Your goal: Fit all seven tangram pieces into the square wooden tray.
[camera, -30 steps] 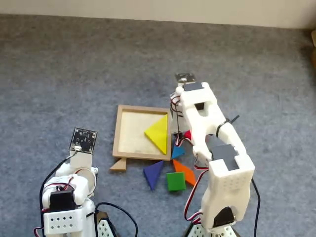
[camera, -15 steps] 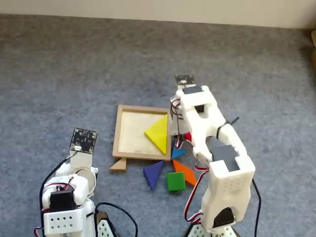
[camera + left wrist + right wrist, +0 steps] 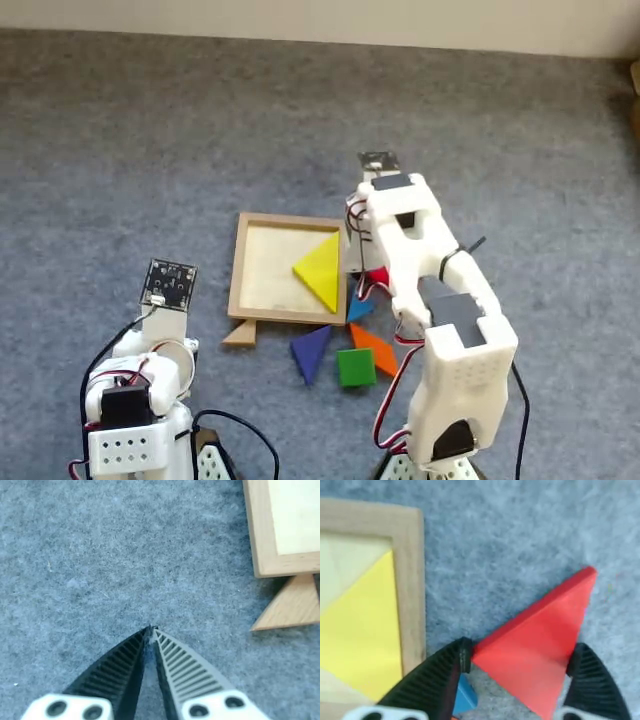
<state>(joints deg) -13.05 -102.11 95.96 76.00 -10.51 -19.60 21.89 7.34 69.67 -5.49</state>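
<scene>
Barely shifted, right end effector (image 3: 520, 658) grips red triangle (image 3: 536, 635) beside tray (image 3: 413, 580).

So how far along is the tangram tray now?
One piece done: the yellow triangle lies in the tray. In hand: the right gripper grips the red triangle beside the tray. Left on the carpet: tan triangle, purple triangle, green square, orange piece, blue piece. The left gripper is shut.

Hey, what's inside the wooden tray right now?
Only a yellow triangle, lying flat against one side of the tray; the rest of the floor is bare wood. Anything beneath the triangle would be covered.
</scene>
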